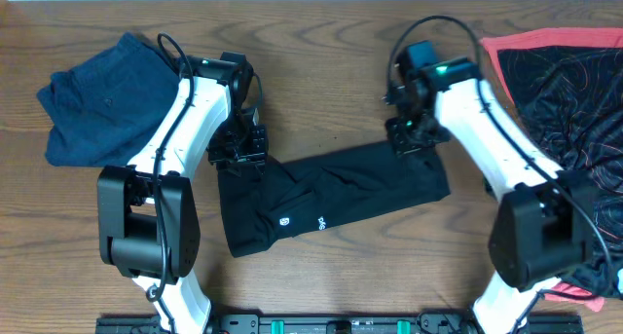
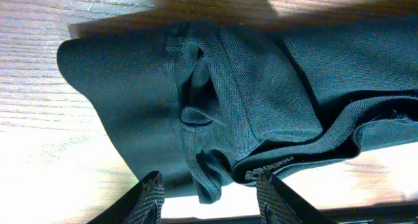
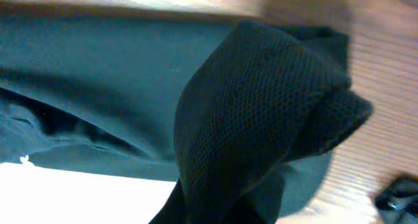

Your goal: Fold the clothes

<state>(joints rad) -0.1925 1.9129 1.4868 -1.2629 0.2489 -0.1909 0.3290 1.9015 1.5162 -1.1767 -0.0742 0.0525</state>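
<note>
Now, left gripper [image 1: 238,147]: jaws apart above left end of black garment [image 1: 331,193]
Right gripper [image 1: 410,137]: clamped on raised fold of black garment
Blue clothes [image 1: 102,100]: piled far left

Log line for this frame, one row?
task: fold clothes | black garment: flat on table | left pincer: open, at its left end | right pincer: at its right corner, fabric bunched over it, grip hidden
</note>
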